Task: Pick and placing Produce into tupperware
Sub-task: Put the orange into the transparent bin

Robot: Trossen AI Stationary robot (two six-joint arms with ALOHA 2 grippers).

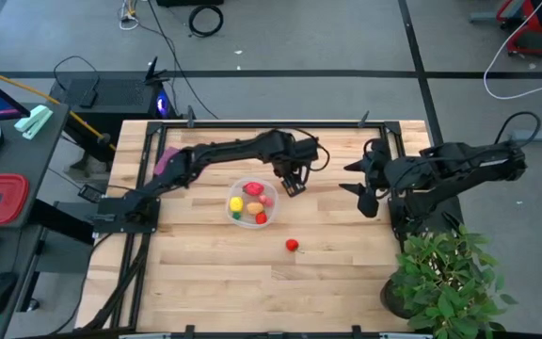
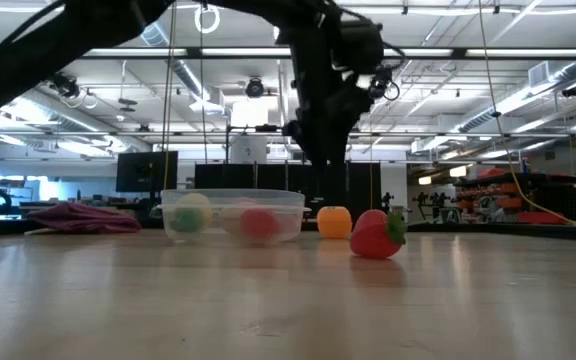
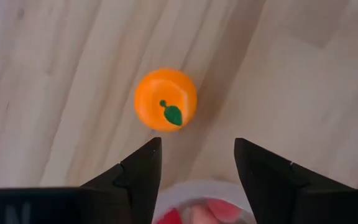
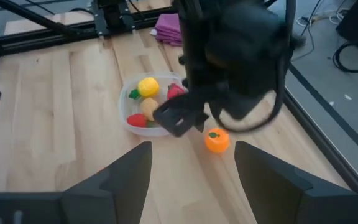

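The left end effector (image 1: 293, 182) hangs just right of centre in the upper half of the high view, beside the upper right rim of the tupperware (image 1: 239, 181). Its fingers (image 3: 143, 171) are spread apart with nothing between them, and the left wrist view shows them poised above an orange toy fruit (image 3: 165, 99) with a green leaf, which sits on the bare wood of the tabletop (image 1: 205, 273). In the right wrist view that orange fruit (image 4: 217, 140) lies just beside the container's rim, under the dark end effector.

The round clear container sits near the middle of the tabletop and holds several pieces of produce (image 1: 253, 204): a yellow one, red ones, a pink one and an orange-tan one. In the low view the tub (image 2: 233, 215) shows left of centre with the orange fruit just to its right.

A red strawberry (image 1: 292, 246) lies alone on the wood, below and right of the container, well apart from it.

The right end effector (image 1: 366, 185) waits at the right of the high view, its fingers (image 4: 127, 177) apart and empty. A purple cloth (image 1: 167, 158) lies at the upper left of the tabletop.
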